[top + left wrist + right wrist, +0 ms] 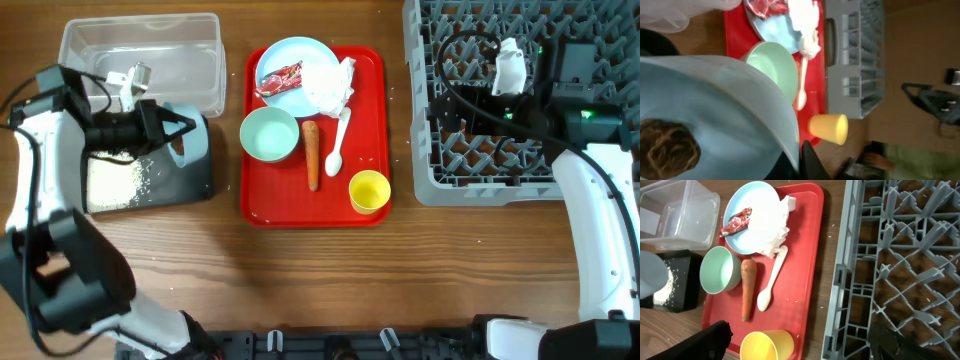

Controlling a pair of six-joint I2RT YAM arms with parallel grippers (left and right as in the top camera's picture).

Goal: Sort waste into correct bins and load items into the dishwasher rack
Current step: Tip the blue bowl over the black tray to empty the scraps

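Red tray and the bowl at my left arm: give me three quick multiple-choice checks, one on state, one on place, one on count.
1. The light blue bowl is: A. held tilted by the left gripper over the black tray; B. set down upright, let go; C. lying upside down, let go.
2. The carrot lies: A. in the black tray; B. on the red tray, between the pale green bowl and the white spoon; C. in the light blue bowl.
3. Cups on the red tray: A. none; B. two; C. one.
Key: 1 A, the gripper grips it tipped above the tray. 2 B, it lies in that gap. 3 C, only the yellow cup.
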